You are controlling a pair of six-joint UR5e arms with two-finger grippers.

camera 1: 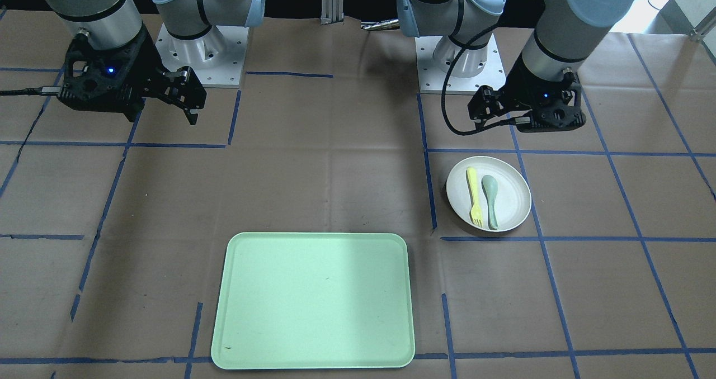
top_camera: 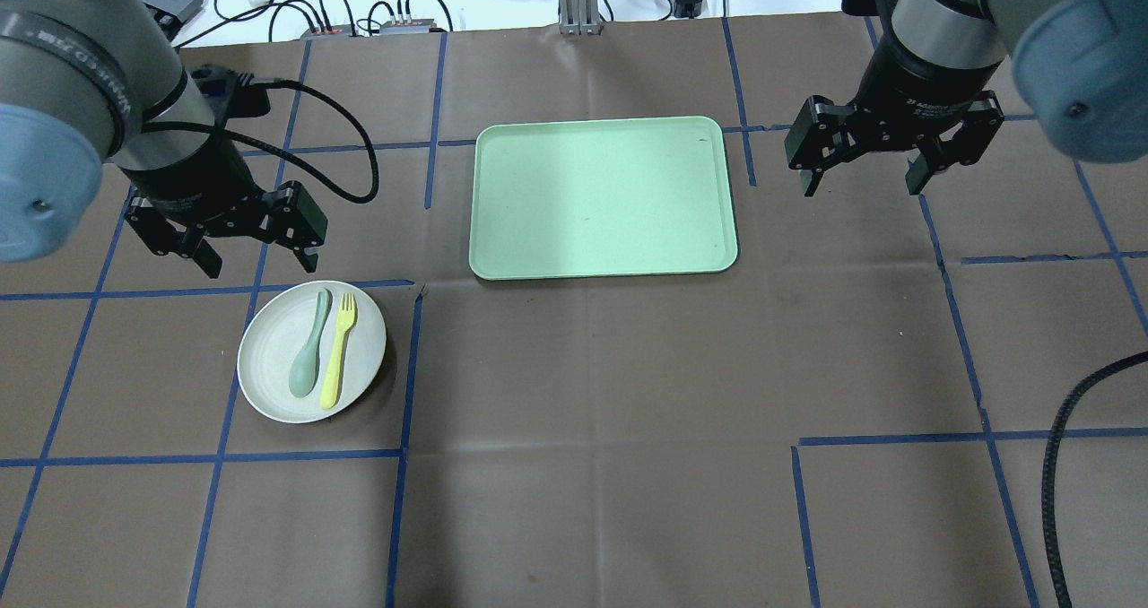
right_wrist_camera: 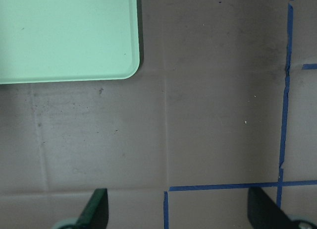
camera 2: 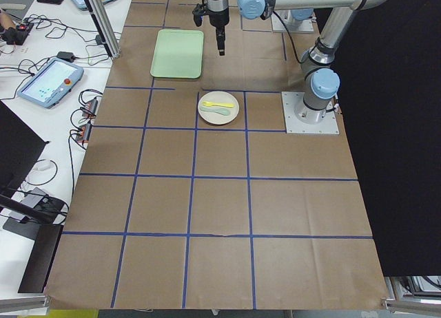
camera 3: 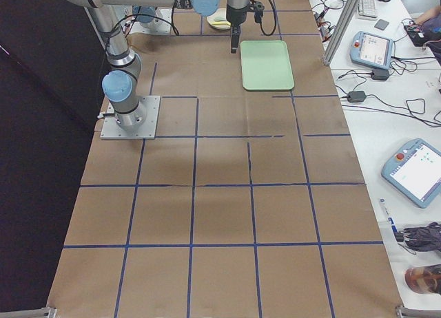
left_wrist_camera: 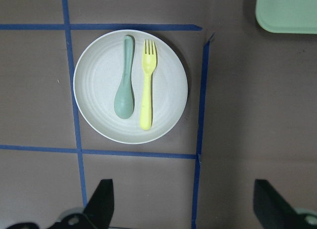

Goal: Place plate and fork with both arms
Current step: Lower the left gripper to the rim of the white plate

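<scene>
The off-white plate (top_camera: 269, 361) lies on the table at the near left, with the pale-yellow fork (top_camera: 338, 350) resting on it. Both also show in the front view, plate (camera 1: 513, 195) and fork (camera 1: 474, 195), and in the left wrist view, plate (left_wrist_camera: 99, 85) and fork (left_wrist_camera: 147, 90). My left gripper (top_camera: 260, 258) hovers open and empty just beyond the plate's far edge, apart from it; its view (left_wrist_camera: 183, 204) looks straight down on the plate. My right gripper (top_camera: 861, 186) hangs open and empty to the right of the tray, above bare table (right_wrist_camera: 179, 209).
A grey-green spoon (top_camera: 308, 357) lies on the plate beside the fork. The mint-green tray (top_camera: 601, 195) sits at the table's far middle, with nothing on it; its corner shows in the right wrist view (right_wrist_camera: 64, 35). Blue tape lines grid the brown table cover.
</scene>
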